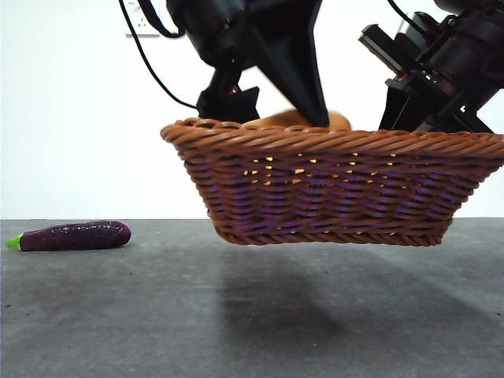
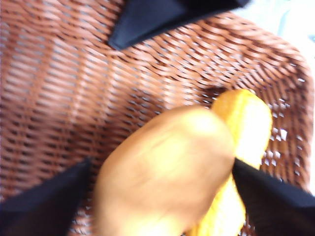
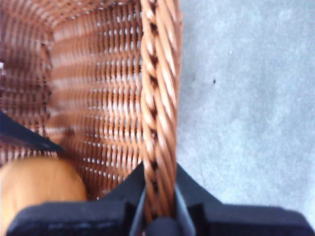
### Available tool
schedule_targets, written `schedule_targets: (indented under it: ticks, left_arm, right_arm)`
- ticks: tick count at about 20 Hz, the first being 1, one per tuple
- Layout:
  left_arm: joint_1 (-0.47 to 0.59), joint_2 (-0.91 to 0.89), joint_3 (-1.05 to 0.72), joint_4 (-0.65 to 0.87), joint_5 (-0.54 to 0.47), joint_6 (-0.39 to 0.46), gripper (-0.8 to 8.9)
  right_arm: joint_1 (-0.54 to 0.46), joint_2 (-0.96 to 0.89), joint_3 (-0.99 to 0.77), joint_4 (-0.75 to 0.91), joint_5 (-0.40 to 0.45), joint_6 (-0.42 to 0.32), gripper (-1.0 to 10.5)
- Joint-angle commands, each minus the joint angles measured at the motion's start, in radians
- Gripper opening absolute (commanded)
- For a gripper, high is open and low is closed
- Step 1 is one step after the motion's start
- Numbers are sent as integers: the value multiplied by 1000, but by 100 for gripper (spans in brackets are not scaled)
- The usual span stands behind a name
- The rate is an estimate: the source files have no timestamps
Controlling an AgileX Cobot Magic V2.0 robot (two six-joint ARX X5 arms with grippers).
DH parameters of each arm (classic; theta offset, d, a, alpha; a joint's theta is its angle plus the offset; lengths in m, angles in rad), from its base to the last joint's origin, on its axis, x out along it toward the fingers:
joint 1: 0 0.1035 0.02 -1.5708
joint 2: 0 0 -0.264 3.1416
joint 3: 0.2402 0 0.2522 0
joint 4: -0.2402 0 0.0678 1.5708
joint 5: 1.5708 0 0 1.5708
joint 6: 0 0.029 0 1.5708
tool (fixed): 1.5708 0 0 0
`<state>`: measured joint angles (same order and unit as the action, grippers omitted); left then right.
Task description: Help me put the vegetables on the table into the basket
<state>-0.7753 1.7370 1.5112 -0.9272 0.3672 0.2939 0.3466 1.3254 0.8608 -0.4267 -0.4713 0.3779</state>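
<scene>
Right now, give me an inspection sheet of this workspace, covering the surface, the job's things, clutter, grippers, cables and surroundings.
Surface: dark grey table, matte, with the basket's shadow on it.
Job's things: basket lifted clear of the table, slightly tilted; potato over the basket's inside; corn lying in the basket behind it; eggplant on the table, apart from the basket.
Clutter: nothing seen.
Grippers: left gripper opening to let go of the potato above the basket; right gripper shut on the basket's rim, holding it up.
Cables: black cables hanging from the arm at top.
Surroundings: plain white wall behind the table.
</scene>
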Motion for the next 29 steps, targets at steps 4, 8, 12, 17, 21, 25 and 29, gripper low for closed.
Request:
schedule_targets:
  ticks: [4,8,12,17,21,25,29]
  left_arm:
    - [39,-211,-4,-22,-43,-77,572]
    - [180,-402,-4,-135,-390,-46,572]
    - [406,-407,-4,-97,-385,176,571]
    - [668,-193,-4,117,-160,323,571]
    - [758,27,-4,215,-130,373,571]
    - [774,165,-4,323,-132,454,571]
    - [774,262,-3,386,-131,478,572]
  right_arm:
    - [1,-2,-1,14,-28,-35,-12]
    - [0,-15,3,24,-153,-87,-12]
    - [0,-56,13,24,-183,-92,-12]
    - [0,-83,31,36,-164,-92,-12]
    - [0,-93,32,38,-164,-110,-12]
    - [0,-93,32,38,-164,-141,-12]
    - [0,-93,32,38,-164,-148,-12]
